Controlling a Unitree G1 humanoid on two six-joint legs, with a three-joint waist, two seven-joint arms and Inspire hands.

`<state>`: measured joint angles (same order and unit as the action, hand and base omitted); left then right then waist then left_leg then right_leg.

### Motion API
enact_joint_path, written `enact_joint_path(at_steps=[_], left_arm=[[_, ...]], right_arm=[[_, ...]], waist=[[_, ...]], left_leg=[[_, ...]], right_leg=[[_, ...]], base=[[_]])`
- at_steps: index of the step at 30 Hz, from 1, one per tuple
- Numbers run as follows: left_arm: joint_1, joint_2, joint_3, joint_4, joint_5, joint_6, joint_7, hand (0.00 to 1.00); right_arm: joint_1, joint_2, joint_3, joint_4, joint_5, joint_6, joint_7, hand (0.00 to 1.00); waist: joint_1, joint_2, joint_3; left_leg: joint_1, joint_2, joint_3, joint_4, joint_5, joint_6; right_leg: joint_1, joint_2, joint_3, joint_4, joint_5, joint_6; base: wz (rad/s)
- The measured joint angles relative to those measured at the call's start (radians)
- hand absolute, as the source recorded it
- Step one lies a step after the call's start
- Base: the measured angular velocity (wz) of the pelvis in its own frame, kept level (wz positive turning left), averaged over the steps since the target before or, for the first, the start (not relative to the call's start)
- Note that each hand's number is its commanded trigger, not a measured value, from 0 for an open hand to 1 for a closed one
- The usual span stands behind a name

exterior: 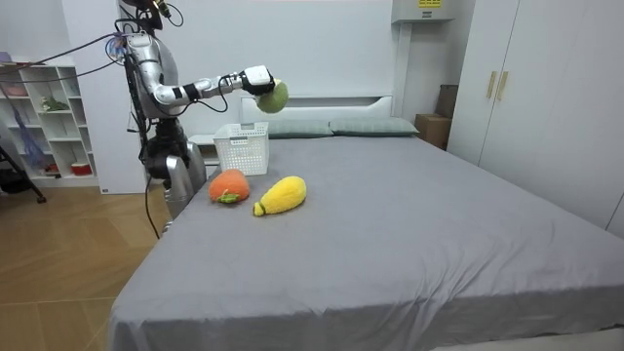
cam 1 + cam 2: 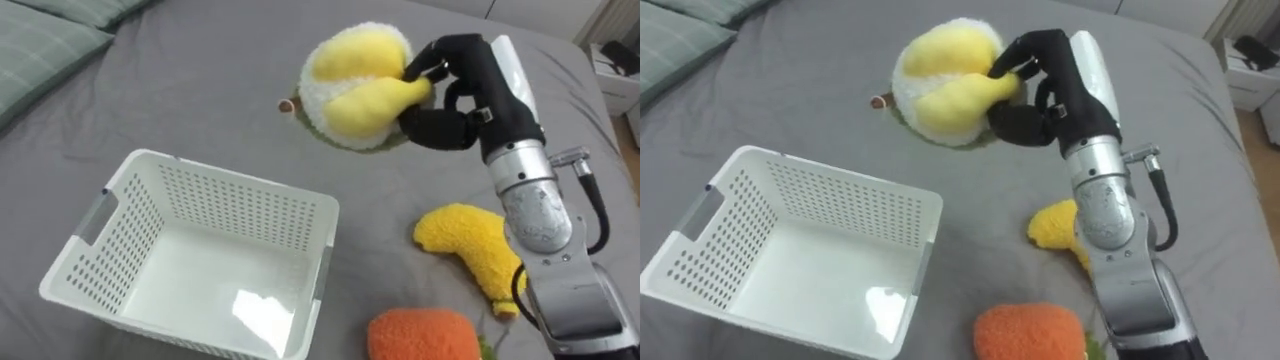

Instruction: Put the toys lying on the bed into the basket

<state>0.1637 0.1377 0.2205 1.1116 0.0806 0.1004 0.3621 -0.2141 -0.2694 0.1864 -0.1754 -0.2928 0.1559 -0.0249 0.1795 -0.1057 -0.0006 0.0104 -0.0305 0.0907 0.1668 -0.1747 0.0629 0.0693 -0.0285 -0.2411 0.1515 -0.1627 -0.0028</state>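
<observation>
Fingers (image 2: 425,65) of right hand (image 2: 465,100) curled round one yellow lobe of a round plush (image 2: 350,90), thumb below. The lobe dents under the grip, so the toy is soft, probably light and in no danger of breaking. A loose hold on a lobe looks sufficient; slip risk judged low on the fuzzy cover.

Plush is held in the air over the bed (image 2: 200,80), just beyond the far right corner of the basket (image 2: 230,200), which is empty.

Yellow toy (image 2: 470,245) and orange toy (image 2: 425,335) lie on the bed right of the basket. They look equally soft; take the yellow one across its narrow middle.

Hard to read:
- The yellow toy is partly behind the forearm.
- The orange toy is cut off at the lower edge.
- A brown stub on the plush's left side cannot be identified.
</observation>
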Motion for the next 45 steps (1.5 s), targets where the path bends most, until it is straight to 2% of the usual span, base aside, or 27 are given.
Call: enact_joint_path(at_steps=[7, 12, 15, 19, 21, 25, 27, 28, 29, 30, 33, 35, 36, 37, 45], left_arm=[[-0.019, 0.007, -0.053, 0.0, -0.001, 0.015, -0.002, 0.0], [-0.062, 0.008, -0.07, 0.001, 0.0, 0.016, -0.002, 0.0], [-0.073, 0.007, -0.082, -0.001, -0.001, 0.018, -0.002, 0.0], [-0.08, 0.003, -0.1, -0.024, 0.0, 0.025, -0.002, 0.0], [-0.086, 0.003, -0.127, -0.035, 0.001, 0.025, -0.002, 0.0], [-0.082, 0.007, -0.149, -0.052, 0.0, 0.026, -0.002, 0.0], [-0.084, 0.012, -0.167, -0.052, 0.0, 0.026, -0.002, 0.0], [-0.085, 0.012, -0.168, -0.053, -0.001, 0.025, -0.002, 0.0], [-0.087, 0.013, -0.176, -0.053, -0.002, 0.025, -0.002, 0.0], [-0.091, 0.014, -0.192, -0.053, -0.002, 0.025, -0.004, 0.0], [-0.109, 0.014, -0.207, -0.048, -0.001, 0.024, -0.02, 0.0], [-0.115, 0.014, -0.207, -0.042, -0.001, 0.023, -0.026, 0.0], [-0.115, 0.014, -0.207, -0.039, -0.001, 0.023, -0.027, 0.0], [-0.115, 0.014, -0.207, -0.037, -0.001, 0.023, -0.028, 0.0], [-0.115, 0.014, -0.206, -0.031, -0.001, 0.023, -0.033, 0.0]], right_arm=[[-0.004, 0.011, 0.115, -0.007, 0.009, 0.029, 0.069, 1.0], [-0.009, 0.06, 0.195, -0.007, 0.003, 0.033, 0.118, 1.0], [-0.035, 0.08, 0.232, -0.007, 0.001, 0.046, 0.141, 1.0], [-0.044, 0.083, 0.275, -0.007, 0.007, 0.047, 0.158, 1.0], [-0.044, 0.084, 0.307, -0.007, -0.012, 0.05, 0.178, 1.0], [-0.044, 0.081, 0.349, -0.007, -0.027, 0.058, 0.211, 0.98], [-0.042, 0.08, 0.367, -0.006, -0.02, 0.062, 0.233, 0.59], [-0.042, 0.079, 0.374, -0.005, -0.018, 0.062, 0.235, 0.55], [-0.041, 0.08, 0.387, 0.004, -0.017, 0.062, 0.238, 0.4], [-0.041, 0.08, 0.398, 0.018, -0.018, 0.062, 0.247, 0.35], [-0.036, 0.081, 0.424, 0.05, -0.02, 0.063, 0.278, 0.31], [-0.033, 0.082, 0.425, 0.061, -0.026, 0.063, 0.293, 0.08], [-0.033, 0.082, 0.424, 0.071, -0.026, 0.063, 0.294, 0.07], [-0.033, 0.082, 0.424, 0.076, -0.026, 0.063, 0.294, 0.01], [-0.032, 0.083, 0.424, 0.09, -0.026, 0.064, 0.3, 0.0]], waist=[[0.043, 0.002, 0.0014], [0.073, 0.003, 0.0027], [0.077, 0.004, 0.0037], [0.092, 0.007, 0.0055], [0.1, 0.014, 0.0091], [0.103, 0.015, 0.0089], [0.1, 0.016, 0.0091], [0.101, 0.015, 0.009], [0.101, 0.015, 0.0092], [0.101, 0.015, 0.0091], [0.1, 0.014, 0.0092], [0.1, 0.013, 0.0093], [0.099, 0.012, 0.0092], [0.099, 0.012, 0.0092], [0.099, 0.01, 0.0097]], left_leg=[[0.0, 0.0, -0.005, 0.003, 0.0, 0.0], [-0.002, -0.001, -0.007, 0.002, 0.0, 0.0], [-0.005, -0.002, -0.011, 0.002, 0.0, 0.0], [-0.008, -0.002, -0.012, 0.002, 0.0, 0.0], [-0.013, -0.002, -0.014, 0.002, 0.0, 0.0], [-0.026, -0.002, -0.016, 0.002, 0.002, -0.001], [-0.023, -0.002, -0.017, 0.003, 0.003, 0.0], [-0.021, -0.003, -0.017, 0.004, 0.003, 0.0], [-0.021, -0.003, -0.017, 0.004, 0.004, 0.0], [-0.021, -0.003, -0.016, 0.004, 0.004, 0.0], [-0.021, -0.003, -0.017, 0.0, 0.004, 0.0], [-0.02, -0.003, -0.017, -0.001, 0.004, 0.0], [-0.02, -0.003, -0.016, -0.001, 0.004, 0.0], [-0.02, -0.003, -0.016, -0.001, 0.004, 0.0], [-0.019, -0.003, -0.017, 0.0, 0.004, 0.0]], right_leg=[[0.002, 0.001, 0.003, 0.001, 0.0, 0.0], [0.001, 0.0, -0.006, 0.0, 0.0, 0.0], [0.001, 0.0, -0.01, -0.001, 0.0, 0.0], [-0.002, 0.001, -0.009, -0.001, 0.0, 0.0], [-0.005, 0.001, -0.012, -0.001, 0.0, 0.0], [-0.019, 0.0, -0.015, -0.001, 0.001, 0.0], [-0.019, 0.0, -0.021, -0.002, 0.001, 0.0], [-0.019, -0.001, -0.021, -0.003, 0.001, 0.0], [-0.019, -0.001, -0.021, -0.003, 0.001, 0.0], [-0.019, -0.001, -0.021, -0.003, 0.001, 0.0], [-0.018, -0.001, -0.02, -0.002, 0.001, 0.0], [-0.017, 0.0, -0.018, -0.001, 0.001, 0.0], [-0.016, 0.0, -0.014, -0.001, 0.001, 0.0], [-0.016, 0.001, -0.011, -0.001, 0.001, 0.0], [-0.016, 0.0, -0.011, -0.001, 0.001, 0.0]], base=[[0.01], [0.01], [0.02], [0.0], [0.0], [0.0], [0.02], [0.0], [0.0], [0.0], [0.0], [0.0], [0.0], [0.0], [0.0]])
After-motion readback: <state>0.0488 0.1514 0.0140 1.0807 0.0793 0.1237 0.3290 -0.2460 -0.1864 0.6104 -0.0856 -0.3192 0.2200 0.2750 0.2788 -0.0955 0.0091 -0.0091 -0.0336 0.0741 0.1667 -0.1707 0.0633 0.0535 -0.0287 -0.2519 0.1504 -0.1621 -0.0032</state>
